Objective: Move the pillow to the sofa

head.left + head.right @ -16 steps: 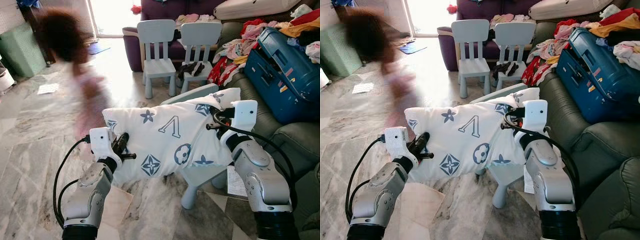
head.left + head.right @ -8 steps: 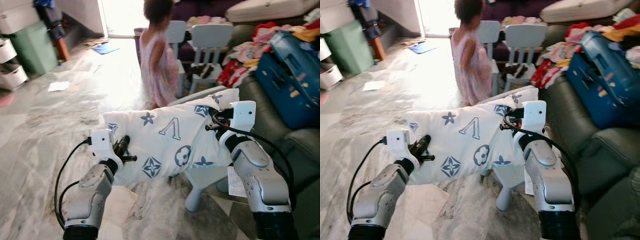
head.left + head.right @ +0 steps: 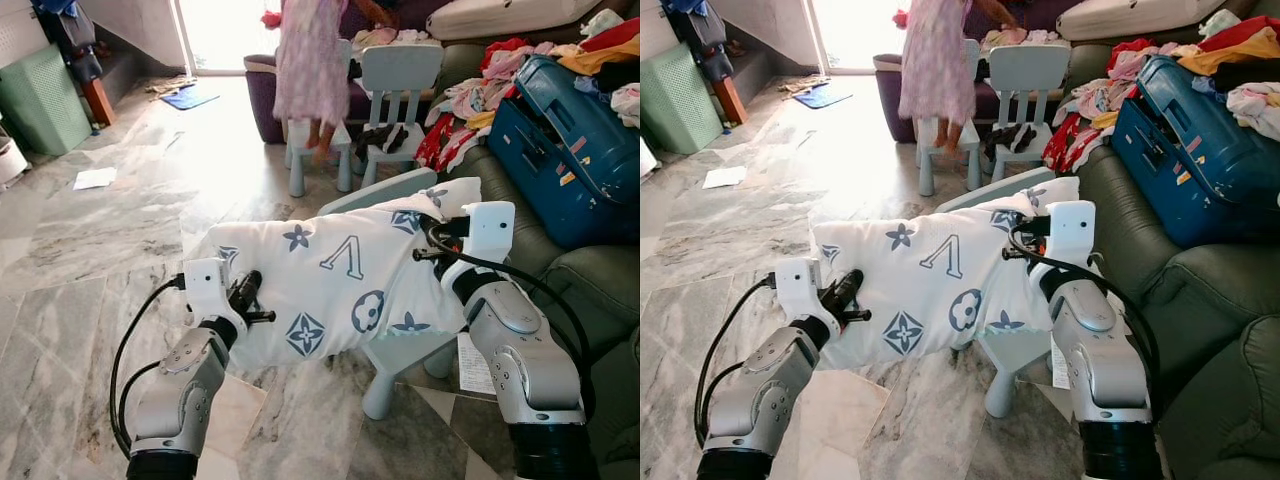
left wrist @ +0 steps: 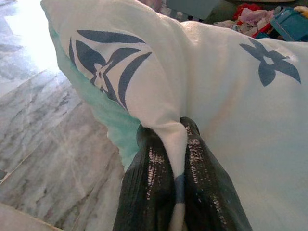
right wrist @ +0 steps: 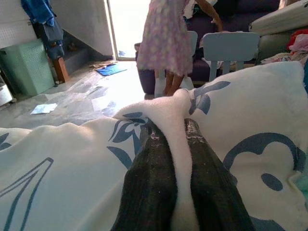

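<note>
Carrying the patterned pillow [image 3: 340, 285] stretched between us, our left gripper [image 4: 178, 159] and right gripper [image 5: 175, 144] each pinch a fold of its cover. A person [image 3: 310, 60] beyond could cross our path; thin pinches could slip before the sofa [image 3: 590, 270].

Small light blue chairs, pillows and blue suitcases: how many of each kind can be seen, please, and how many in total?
Small light blue chairs: 3
Patterned pillow held between left gripper and right gripper: 1
Blue suitcase: 1
Total: 5
</note>
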